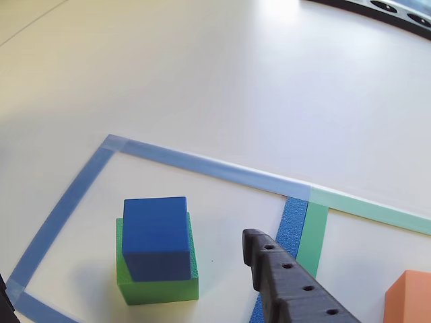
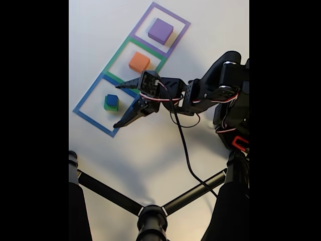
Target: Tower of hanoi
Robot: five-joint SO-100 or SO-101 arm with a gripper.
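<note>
We found the end effector point(image 2: 122, 103) with its jaws spread wide and empty, hovering over the blue tape square point(image 2: 86, 96) in the fixed view. Inside that square the blue cube point(image 1: 156, 237) sat on the green cube point(image 1: 159, 279), skewed and not centred; the orange block point(image 2: 139, 62) lay in the green tape square point(image 2: 116, 52) and the purple slab point(image 2: 160, 30) in the purple tape square point(image 2: 181, 19), each well apart on the surface point(image 2: 150, 145). We judged the chief risk a jaw clipping the green cube while closing on the blue one, toppling or dragging the pair, since the top cube overhung slightly. In the other view one dark finger point(image 1: 289, 282) showed and the orange block was cut off at the edge; the blocks looked small in the fixed view.
</note>
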